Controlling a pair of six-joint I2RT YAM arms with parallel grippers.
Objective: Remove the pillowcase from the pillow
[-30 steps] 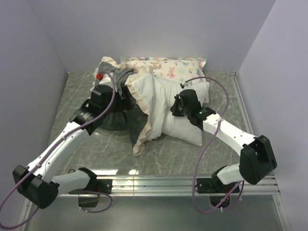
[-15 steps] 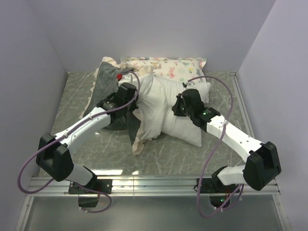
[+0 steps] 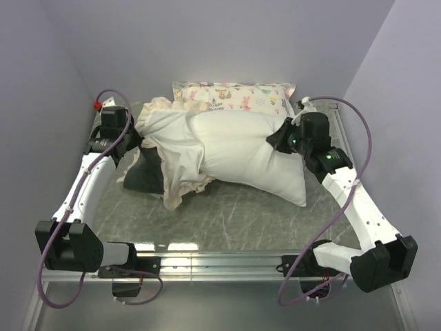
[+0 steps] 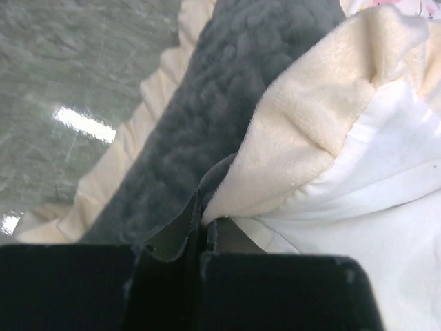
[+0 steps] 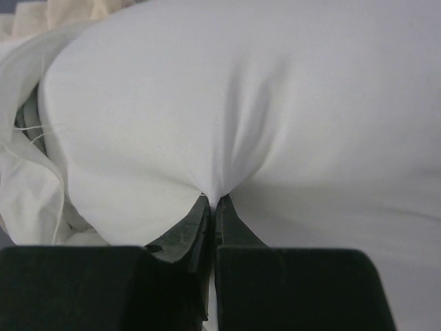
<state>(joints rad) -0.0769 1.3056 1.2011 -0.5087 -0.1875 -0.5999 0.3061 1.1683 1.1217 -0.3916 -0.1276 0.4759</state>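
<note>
The plain white pillow (image 3: 251,148) lies across the middle of the table, its left end still inside the pillowcase (image 3: 172,141). The pillowcase is bunched at the left, cream and white on top, with dark grey plush (image 3: 145,176) below and a frilled edge. My left gripper (image 3: 135,136) is shut on the pillowcase's edge (image 4: 227,110), pinched where grey plush meets cream at the jaws (image 4: 203,226). My right gripper (image 3: 277,141) is shut on a fold of the pillow's cloth (image 5: 275,103) at its right end, the fabric drawn into the jaws (image 5: 214,202).
A small pastel animal-print pillow (image 3: 234,95) lies against the back wall behind the white one. Walls close in on the left, back and right. Bare marbled green tabletop (image 3: 234,214) shows in front. A purple cable (image 3: 355,117) loops over the right arm.
My left gripper closed on the pillowcase and pulled it left toward the wall. My right gripper drew the pillow to the right. More bare pillow now shows between them.
</note>
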